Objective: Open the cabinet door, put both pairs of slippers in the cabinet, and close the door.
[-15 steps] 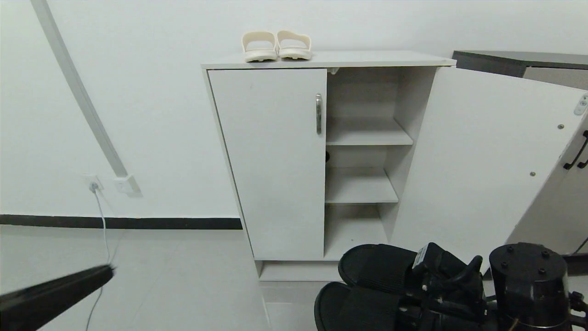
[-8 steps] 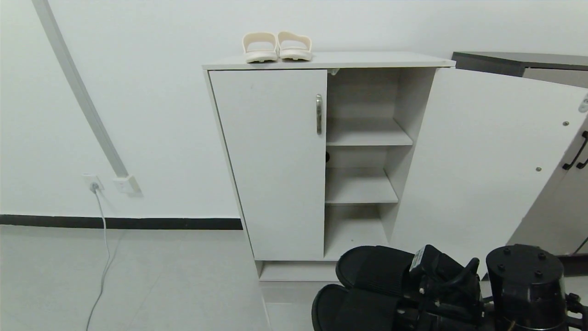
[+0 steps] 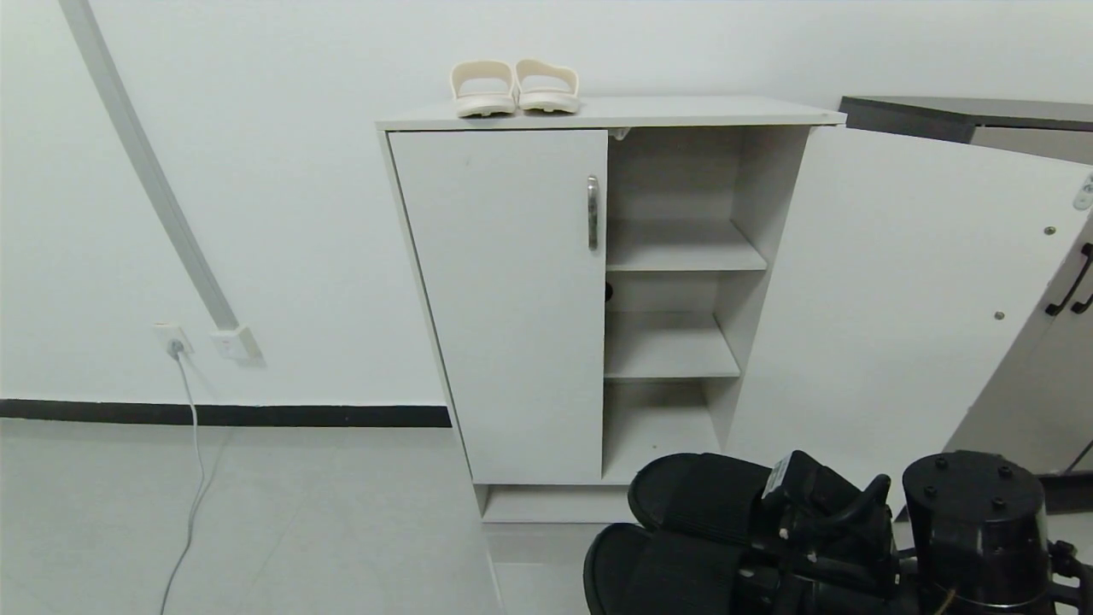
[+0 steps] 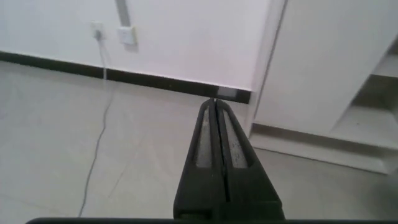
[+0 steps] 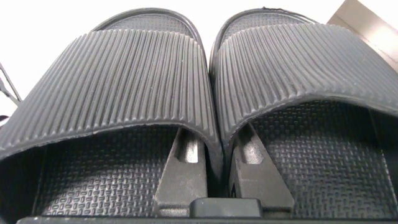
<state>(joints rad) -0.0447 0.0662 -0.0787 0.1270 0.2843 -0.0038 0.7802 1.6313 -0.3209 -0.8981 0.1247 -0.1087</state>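
The white cabinet (image 3: 495,299) stands against the wall, its left door closed and its right door (image 3: 897,299) swung wide open. Inside are bare shelves (image 3: 675,248). A cream pair of slippers (image 3: 515,85) sits on the cabinet's top. My right gripper (image 5: 221,177) is shut on the black pair of slippers (image 3: 683,530), pinching their inner sides together, low in front of the open compartment. The ribbed straps of the black slippers (image 5: 205,81) face the wrist. My left gripper (image 4: 216,106) is shut and holds nothing, above the floor to the left of the cabinet.
A wall socket (image 3: 175,346) with a grey cable running down to the floor is left of the cabinet. A darker cabinet (image 3: 1059,290) stands behind the open door. The floor (image 3: 299,512) in front of the closed door is free.
The left arm, seen at the head view's lower left a second ago, has drawn back out of that view. The right gripper and the black slippers barely shifted.
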